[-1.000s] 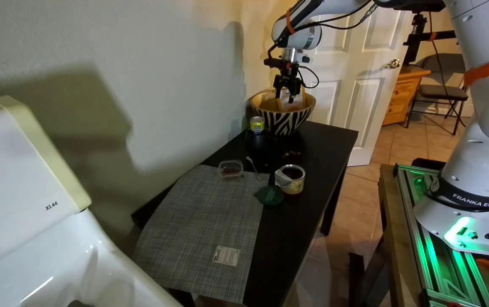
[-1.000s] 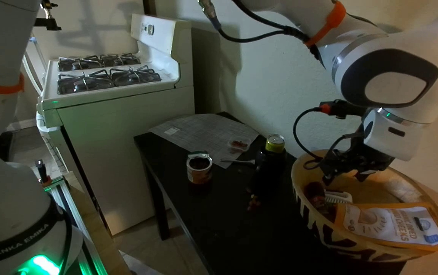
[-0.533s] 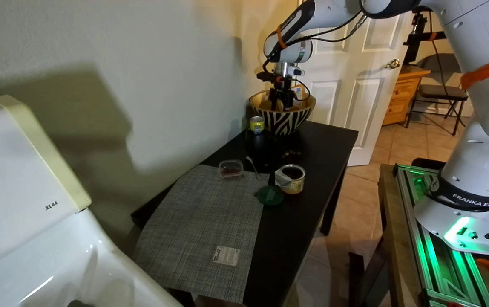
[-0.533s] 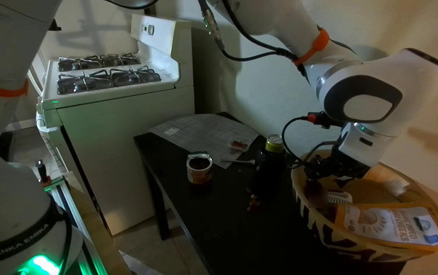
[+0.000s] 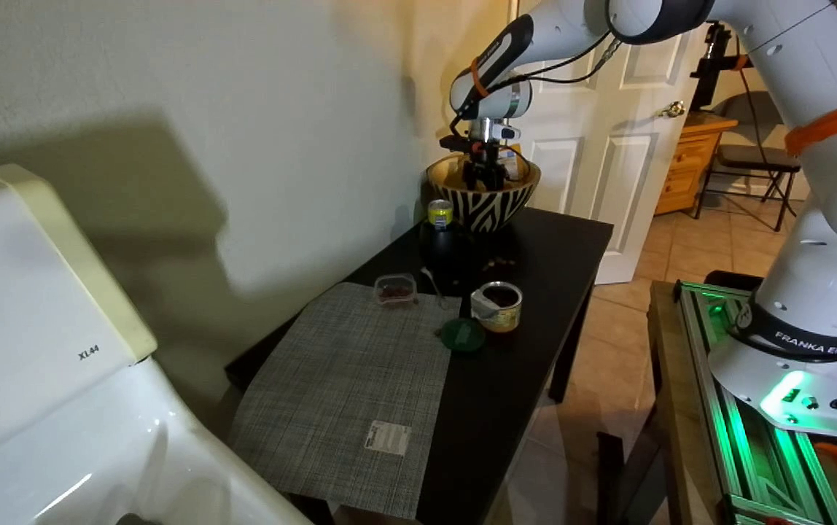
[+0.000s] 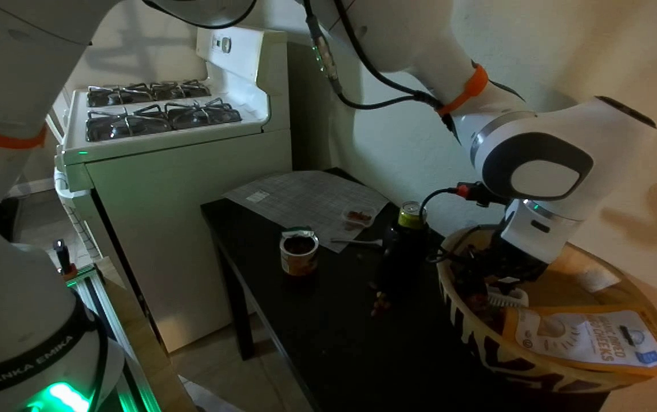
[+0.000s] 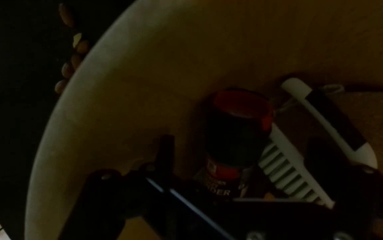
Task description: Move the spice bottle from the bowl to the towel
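As the gripper point(image 7: 244, 146) gapes, the bowl point(image 5: 488, 211) surrounds it; spice bottle point(image 7: 236, 141) too.

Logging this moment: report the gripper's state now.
Gripper: open, holding nothing; in the wrist view its fingers stand apart, either side of the spice bottle.

**Zebra Stripes and Woven Grey on Black**

The bowl point(image 5: 490, 210) is zebra-striped in black and white outside and tan inside. The spice bottle point(image 7: 238, 136) shows red on top, near-black sides, then a red band and pale lettering. The towel point(image 5: 349, 379) is grey with a fine woven texture; its tag point(image 5: 388, 437) is off-white. The surface point(image 6: 340, 349) is plain black. The bag point(image 6: 592, 337) is white, edged and lettered in orange, with a blue patch. The can point(image 6: 412, 217) carries a yellow-green band.
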### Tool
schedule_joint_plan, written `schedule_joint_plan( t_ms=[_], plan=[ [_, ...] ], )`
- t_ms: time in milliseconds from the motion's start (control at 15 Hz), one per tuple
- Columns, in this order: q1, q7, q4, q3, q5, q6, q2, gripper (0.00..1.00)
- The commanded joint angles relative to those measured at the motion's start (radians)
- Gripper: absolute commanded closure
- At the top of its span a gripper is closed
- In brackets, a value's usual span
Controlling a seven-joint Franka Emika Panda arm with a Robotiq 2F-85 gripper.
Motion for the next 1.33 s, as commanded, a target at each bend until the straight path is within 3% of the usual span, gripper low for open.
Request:
schedule_joint_plan(
  t_ms=[0,333,400,467,533,933,1267],
  plan=[
    [0.014,0.049,0.029,-0.011,-0.039,-0.026,0.035,0.00],
    [0.009,0.035,0.031,0.005,-0.040,-0.009,0.039,0.01],
    [0.007,0.028,0.031,0.008,-0.038,-0.008,0.037,0.08],
    [0.006,0.018,0.027,0.012,-0.035,-0.003,0.034,0.26],
    [0.006,0.014,0.028,0.014,-0.034,-0.003,0.033,0.30],
    [0.008,-0.012,0.007,0.029,-0.029,-0.009,0.004,0.77],
    [-0.024,-0.132,-0.120,0.034,0.023,0.021,-0.181,0.77]
  ],
)
